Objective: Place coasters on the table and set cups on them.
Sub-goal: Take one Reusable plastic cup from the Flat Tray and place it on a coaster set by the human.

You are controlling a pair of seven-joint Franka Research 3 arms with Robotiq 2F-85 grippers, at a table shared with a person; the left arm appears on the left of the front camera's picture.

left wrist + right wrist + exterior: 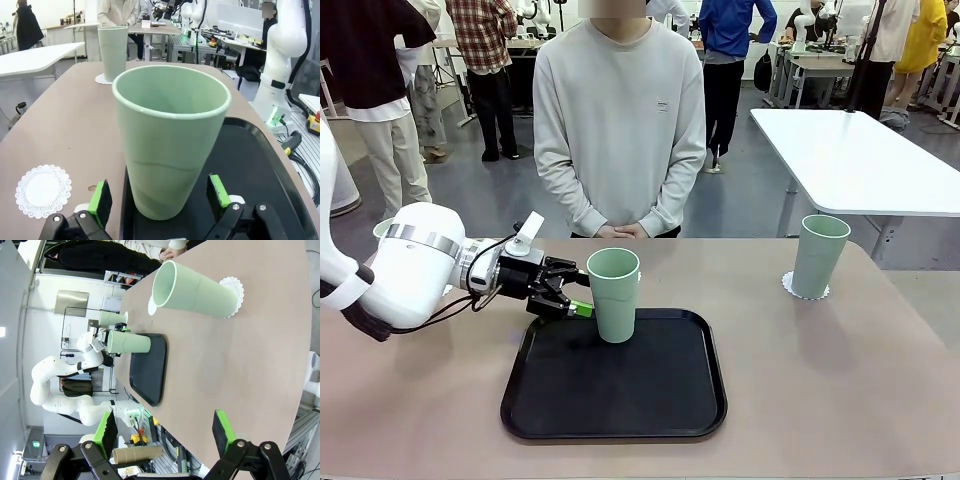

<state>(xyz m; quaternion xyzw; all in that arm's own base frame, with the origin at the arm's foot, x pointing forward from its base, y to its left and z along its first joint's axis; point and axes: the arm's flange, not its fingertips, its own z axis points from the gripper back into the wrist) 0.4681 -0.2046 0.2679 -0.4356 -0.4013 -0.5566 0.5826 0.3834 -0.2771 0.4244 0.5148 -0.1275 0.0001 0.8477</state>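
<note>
A pale green cup (614,295) (170,150) stands upright at the back of the black tray (620,400). My left gripper (578,290) (159,200) is open, its green pads just short of the cup's lower part. An empty coaster (43,190) lies on the table (820,380) beside that gripper. A second cup (819,256) (197,290) stands on a coaster (805,290) at the right. A third cup (112,318) shows behind the left arm. My right gripper (165,432) hangs open off the table's right end, holding nothing.
A person (620,130) stands at the far edge with hands clasped. A white table (860,150) is behind at the right. The tray (260,170) takes up the middle front; bare tabletop lies between it and the right cup.
</note>
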